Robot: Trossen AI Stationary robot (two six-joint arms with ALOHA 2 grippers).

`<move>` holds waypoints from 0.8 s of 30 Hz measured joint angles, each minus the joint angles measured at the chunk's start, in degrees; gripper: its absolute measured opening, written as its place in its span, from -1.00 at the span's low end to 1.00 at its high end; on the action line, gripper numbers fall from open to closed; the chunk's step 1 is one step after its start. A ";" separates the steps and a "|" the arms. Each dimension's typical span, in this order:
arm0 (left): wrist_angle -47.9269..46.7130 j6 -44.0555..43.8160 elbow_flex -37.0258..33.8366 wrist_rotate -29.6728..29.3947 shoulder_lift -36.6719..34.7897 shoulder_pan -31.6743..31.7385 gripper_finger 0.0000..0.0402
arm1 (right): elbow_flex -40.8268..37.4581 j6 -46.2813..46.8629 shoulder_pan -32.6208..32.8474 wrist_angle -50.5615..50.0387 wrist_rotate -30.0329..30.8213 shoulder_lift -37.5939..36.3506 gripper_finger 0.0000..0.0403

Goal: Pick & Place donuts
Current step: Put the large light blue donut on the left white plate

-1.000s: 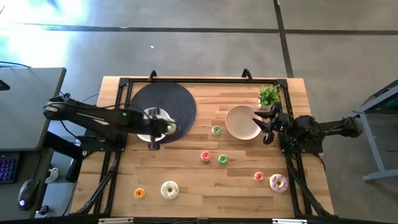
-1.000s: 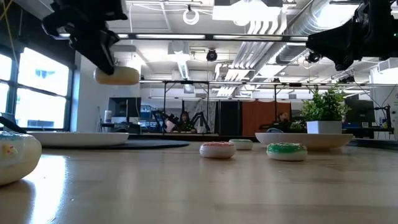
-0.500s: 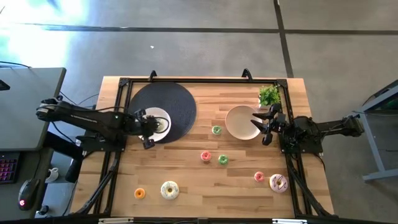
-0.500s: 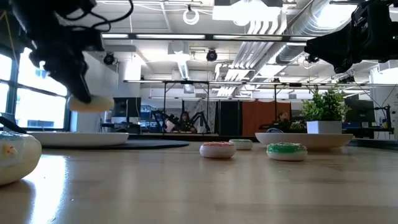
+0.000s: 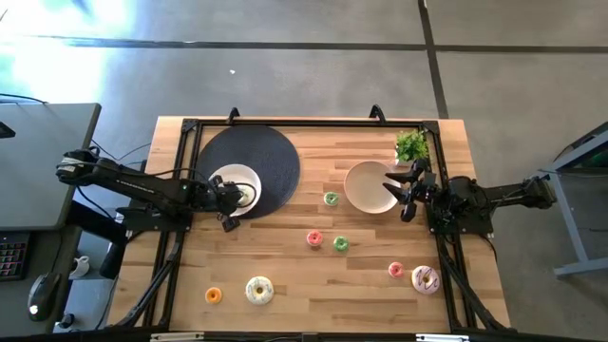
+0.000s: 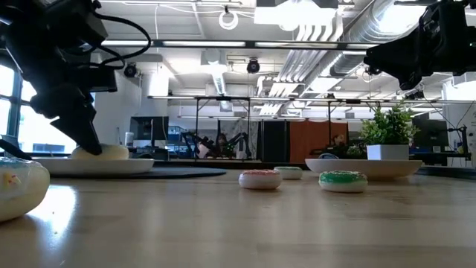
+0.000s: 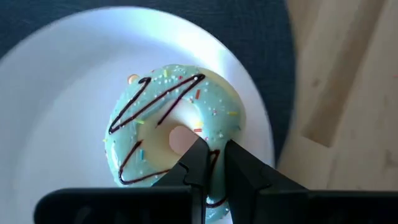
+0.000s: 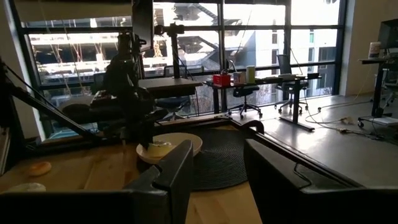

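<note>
My left gripper (image 5: 231, 195) reaches over the white plate (image 5: 228, 175) on the round dark mat (image 5: 253, 152) and is shut on the green-white iced donut (image 7: 171, 124), which lies on the plate (image 6: 100, 152). My right gripper (image 5: 404, 190) hangs open in the air above the beige plate's (image 5: 366, 186) right rim and touches nothing. Lying flat on the wood are a small green donut (image 5: 331, 199), a pink-red one (image 5: 314, 238), another green one (image 5: 341, 244), a small pink one (image 5: 396, 270), the pink-white donut (image 5: 426, 279), the cream-yellow donut (image 5: 259, 290) and an orange one (image 5: 213, 295). My left gripper pinches the donut's ring on one side (image 7: 216, 155), with one finger (image 7: 194, 160) at the edge of the hole and the other (image 7: 244, 171) on the outer rim. The fingers come from above, slanting down from the table's left side. The donut sits flat on the white plate (image 7: 62, 93).
A green plant sprig (image 5: 411, 145) stands at the far right corner behind the beige plate. The table's black frame rails (image 5: 180, 152) run along the left and right sides. Bare wood lies in the middle and near the front edge between the scattered donuts.
My left gripper has come down with the green-white donut, drifting toward the table's left edge. The donut, held well above the plate a second ago, now rests on the white plate. The right arm has kept still.
</note>
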 joint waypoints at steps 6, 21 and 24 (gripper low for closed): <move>-0.16 2.51 0.16 -4.06 0.01 -0.03 -0.85 | 0.00 0.00 0.00 -0.17 -0.02 0.00 -0.30; 1.96 9.42 1.33 -8.37 0.02 -0.09 -0.85 | 0.00 -0.31 0.01 -0.17 -0.02 0.00 -0.30; 2.83 8.37 1.33 -9.84 0.02 -0.04 -0.85 | 0.00 -0.33 0.00 -0.19 -0.02 0.00 -0.30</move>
